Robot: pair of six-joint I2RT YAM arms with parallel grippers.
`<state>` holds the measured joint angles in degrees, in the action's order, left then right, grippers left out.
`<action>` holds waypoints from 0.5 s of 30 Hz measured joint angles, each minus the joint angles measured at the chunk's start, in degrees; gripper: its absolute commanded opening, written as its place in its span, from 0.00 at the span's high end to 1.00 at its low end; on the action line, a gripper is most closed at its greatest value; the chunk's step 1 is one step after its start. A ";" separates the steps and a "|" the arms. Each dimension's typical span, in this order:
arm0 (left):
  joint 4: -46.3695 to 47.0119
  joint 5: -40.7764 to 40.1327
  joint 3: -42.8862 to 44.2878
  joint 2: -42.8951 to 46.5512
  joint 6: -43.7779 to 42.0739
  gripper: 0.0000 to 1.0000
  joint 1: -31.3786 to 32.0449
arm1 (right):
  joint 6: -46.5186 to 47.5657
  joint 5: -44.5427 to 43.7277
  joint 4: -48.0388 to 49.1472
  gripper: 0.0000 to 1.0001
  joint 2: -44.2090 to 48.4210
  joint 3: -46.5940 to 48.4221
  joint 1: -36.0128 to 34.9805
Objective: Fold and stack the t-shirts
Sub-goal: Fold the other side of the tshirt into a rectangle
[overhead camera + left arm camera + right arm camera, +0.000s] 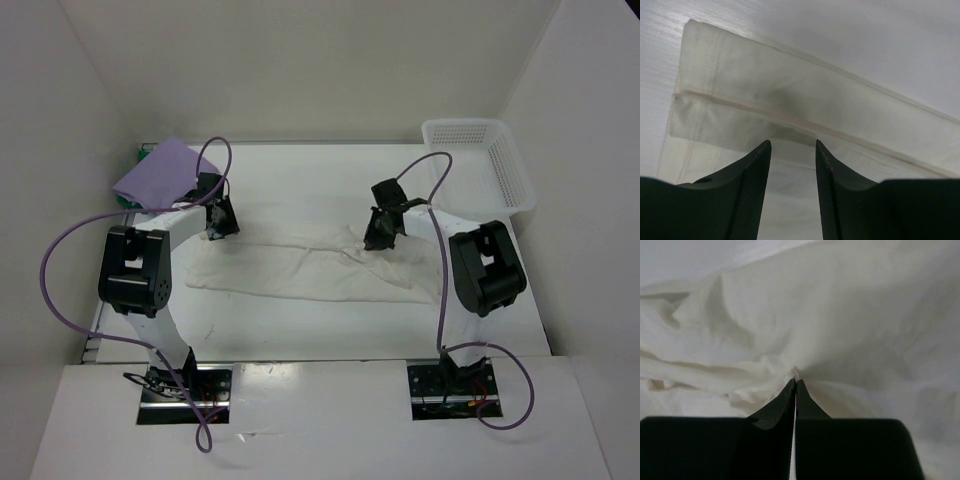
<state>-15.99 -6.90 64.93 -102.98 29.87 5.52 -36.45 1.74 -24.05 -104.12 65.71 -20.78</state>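
The cream shirt (290,270) lies stretched across the tabletop (300,190). The right gripper (795,382) pinches its cloth. The left gripper (792,145) hangs open over its end and should grab too, so the 2 lift together.

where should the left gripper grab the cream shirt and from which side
I'd take the hemmed left end of the cream shirt, where the layers lie flat and stacked. Come down from above with the open left gripper, jaws straddling that edge, to pinch all layers. The right gripper pinches bunched cloth at the other end.
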 measured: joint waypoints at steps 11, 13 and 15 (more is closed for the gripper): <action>-1.18 -1.95 -1.25 4.28 -0.98 0.51 0.26 | -3.43 1.31 -3.34 0.87 12.44 -7.34 -6.71; -1.25 -2.05 -1.60 5.49 -1.16 0.51 0.31 | -4.11 2.08 -3.56 0.84 12.50 -8.37 -8.55; -1.66 -2.10 -1.62 6.51 -1.20 0.51 0.31 | -4.74 2.84 -4.04 0.72 12.50 -9.25 -10.62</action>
<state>-17.65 -8.99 63.31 -96.47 28.67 5.82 -41.19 4.58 -28.10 -91.61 56.47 -31.40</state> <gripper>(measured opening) 0.485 0.207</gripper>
